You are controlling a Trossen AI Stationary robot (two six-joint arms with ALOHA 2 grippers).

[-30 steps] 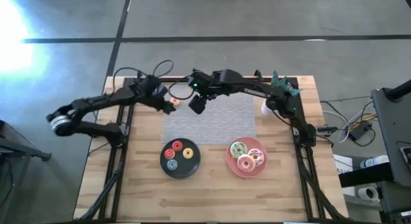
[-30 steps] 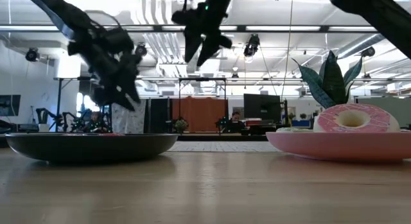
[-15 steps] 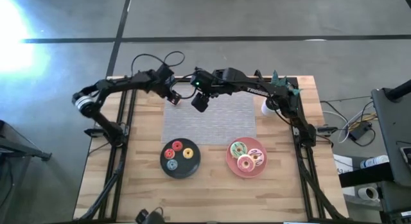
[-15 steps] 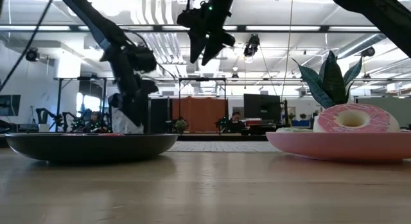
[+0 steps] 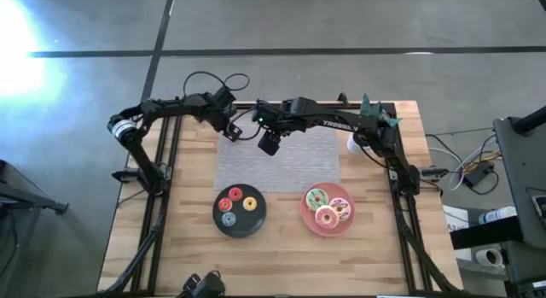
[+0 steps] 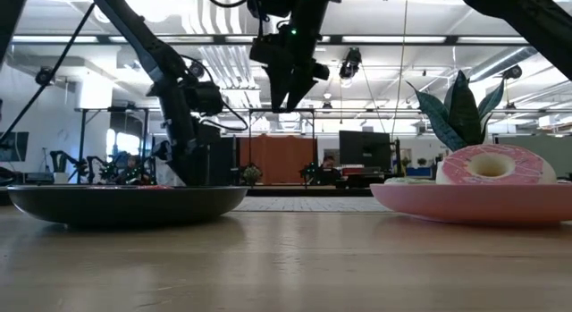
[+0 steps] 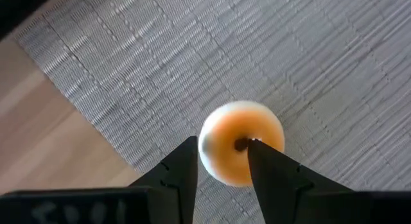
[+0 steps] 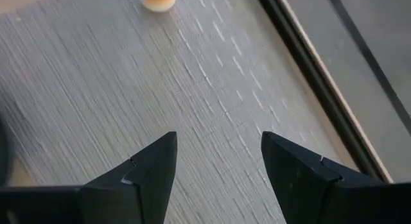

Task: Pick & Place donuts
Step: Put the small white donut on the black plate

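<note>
An orange donut (image 7: 241, 150) sits between the fingers of the left end effector (image 7: 221, 163), one finger poked through its hole, at the far left corner of the grey mat (image 5: 277, 157). The fingers do not yet pinch its ring. The right end effector (image 8: 218, 163) hangs over the mat, spread and empty. Small donuts lie on the black plate (image 5: 240, 211), larger ones on the pink plate (image 5: 328, 208), both on the wooden worktop (image 5: 281, 255). An open hall lies behind.
</note>
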